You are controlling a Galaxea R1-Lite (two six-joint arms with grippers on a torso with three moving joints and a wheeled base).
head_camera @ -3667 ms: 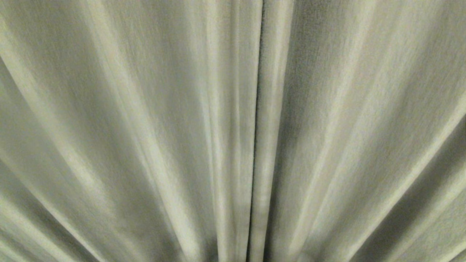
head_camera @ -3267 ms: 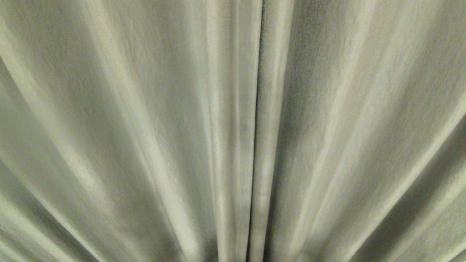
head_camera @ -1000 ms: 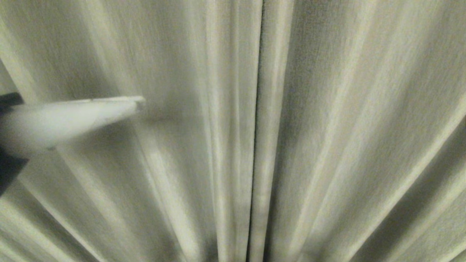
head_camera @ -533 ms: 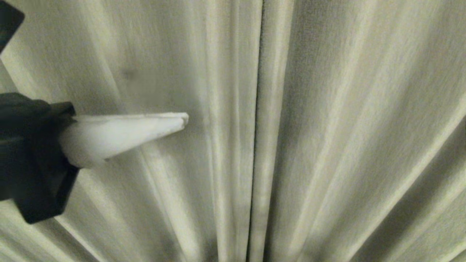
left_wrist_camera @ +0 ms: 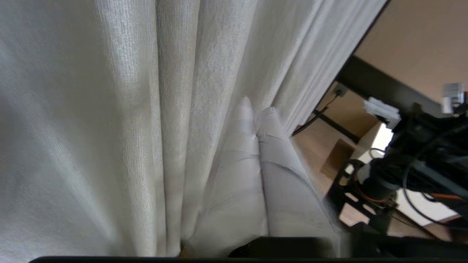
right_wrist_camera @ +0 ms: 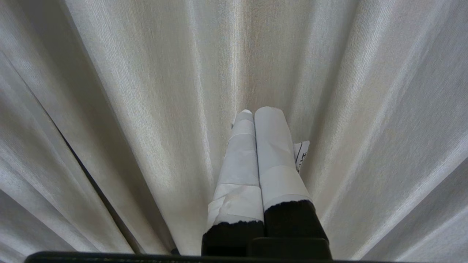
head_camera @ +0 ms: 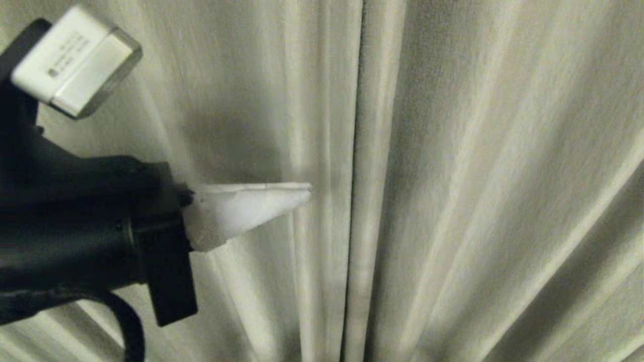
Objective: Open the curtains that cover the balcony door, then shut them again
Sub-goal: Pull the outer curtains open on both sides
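Pleated cream-beige curtains (head_camera: 478, 151) fill the head view, and their two panels meet at a dark vertical seam (head_camera: 354, 211). My left gripper (head_camera: 308, 188) reaches in level from the left. Its white-taped fingers are pressed together, and the tip lies against the folds just left of the seam. The left wrist view shows that gripper (left_wrist_camera: 257, 109) shut, with nothing between the fingers, beside the curtain folds (left_wrist_camera: 109, 128). My right gripper (right_wrist_camera: 253, 111) is shut and points at the curtain (right_wrist_camera: 146, 91) lower down, outside the head view. The balcony door is hidden behind the fabric.
Past the curtain's edge, the left wrist view shows wooden floor (left_wrist_camera: 310, 146), a dark bar (left_wrist_camera: 380, 87) and my own black base with cables (left_wrist_camera: 409, 171). A white camera block (head_camera: 75, 60) sits on the left arm in the head view.
My left gripper came in from the left edge and moved right and slightly down across the left panel, up to the seam. The curtains hang as before.
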